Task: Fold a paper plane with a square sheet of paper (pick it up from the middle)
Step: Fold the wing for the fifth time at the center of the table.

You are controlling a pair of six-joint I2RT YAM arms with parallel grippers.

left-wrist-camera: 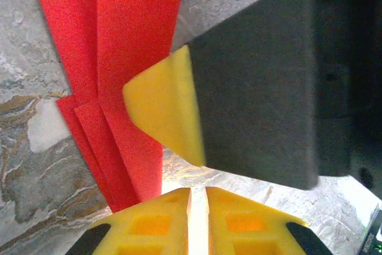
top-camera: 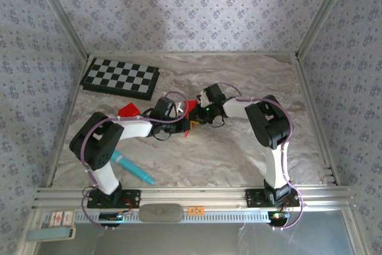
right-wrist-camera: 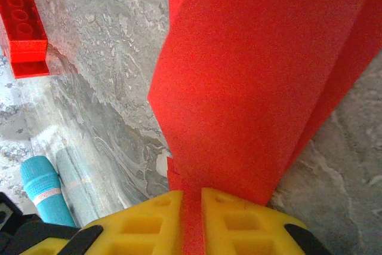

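Right wrist view: right gripper [right-wrist-camera: 191,198] pinches the red paper plane [right-wrist-camera: 250,76] btw its yellow pads, a thin strip of red showing in the slit. The rest of the fold runs up away from the cam, creased lengthwise, its top and right side cut off by the frame. Left of it on the marbled table [right-wrist-camera: 107,88] sit a red toy brick [right-wrist-camera: 24,31], partly cropped, and the butt end of a teal pen [right-wrist-camera: 42,186], tip out of frame. Left wrist view: left gripper [left-wrist-camera: 198,198] has its pads nearly pressed together, just a bright sliver btw them and nothing visibly in it. The plane's pointed end runs down to the edge of one pad and is hidden there, so can't tell if they touch. The right gripper's dark finger w/ yellow pad [left-wrist-camera: 164,111] blocks much of the frame and overlaps the paper's edge. Top external view: both wrists meet mid-table, paper mostly hidden btw them; chequered board [top-camera: 121,77] lies far left, well apart.
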